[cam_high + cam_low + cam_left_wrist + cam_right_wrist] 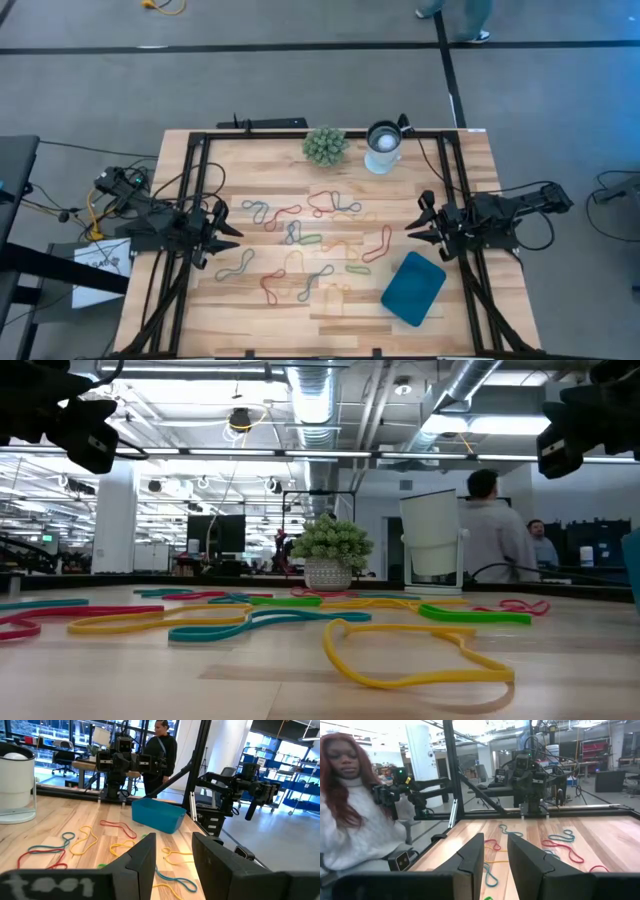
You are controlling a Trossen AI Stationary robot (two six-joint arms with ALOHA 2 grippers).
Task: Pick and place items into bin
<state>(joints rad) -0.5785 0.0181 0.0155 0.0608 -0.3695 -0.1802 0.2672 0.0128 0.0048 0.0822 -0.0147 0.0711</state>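
Wooden table [250, 320]: scattered rubber bands [300, 238] (many colours), teal bin [413, 288], plant ball [325, 146], cup [383, 147].

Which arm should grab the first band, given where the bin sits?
Probably right. The right gripper hangs open beside the red band, and the bin lies just below it in the high view. The left gripper, also open, is across the table from the bin.

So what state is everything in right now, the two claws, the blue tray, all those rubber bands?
Left gripper: open, empty, raised at the table's left edge.
Right gripper: open, empty, raised at the right edge.
Teal bin: upright, empty.
Rubber bands: scattered flat on the table, none in the bin.
White cup: standing upright.
Plant ball: upright beside the cup.
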